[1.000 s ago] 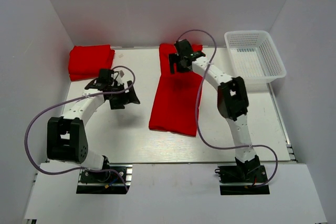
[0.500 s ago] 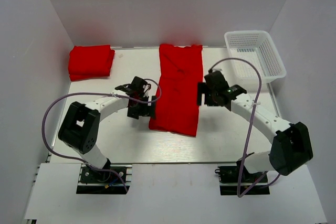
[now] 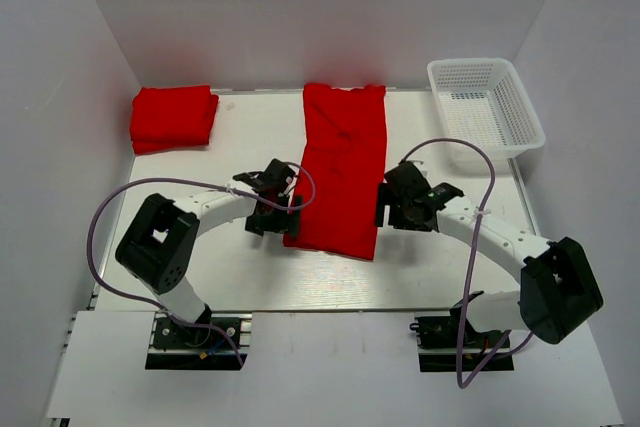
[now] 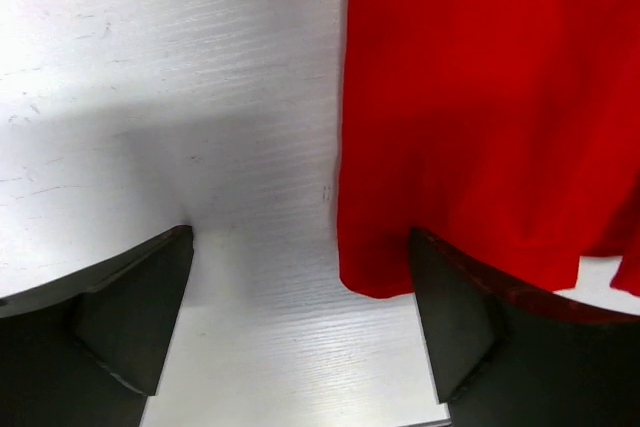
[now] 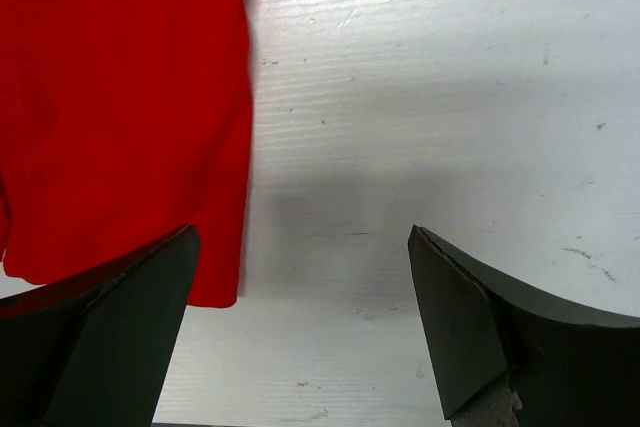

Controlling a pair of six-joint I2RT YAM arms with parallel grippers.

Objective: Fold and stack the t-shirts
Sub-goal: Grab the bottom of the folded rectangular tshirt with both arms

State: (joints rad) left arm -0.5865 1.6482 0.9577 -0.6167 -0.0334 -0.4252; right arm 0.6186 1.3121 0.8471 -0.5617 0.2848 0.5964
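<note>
No text, label, brand, number or sign is legible anywhere.

The top camera is looking down from high above the near edge, taking in the whole desk [image 3: 200, 267] from well away. The left wrist camera is hanging close over the desk, facing down between the fingers of the left claw [image 4: 300, 277] at the long t-shirt [image 4: 480, 97], at its near left corner. The right wrist camera is looking down just as closely past the right claw [image 5: 300, 277] at the near right corner. All three views are sharing that shirt's near end.
</note>
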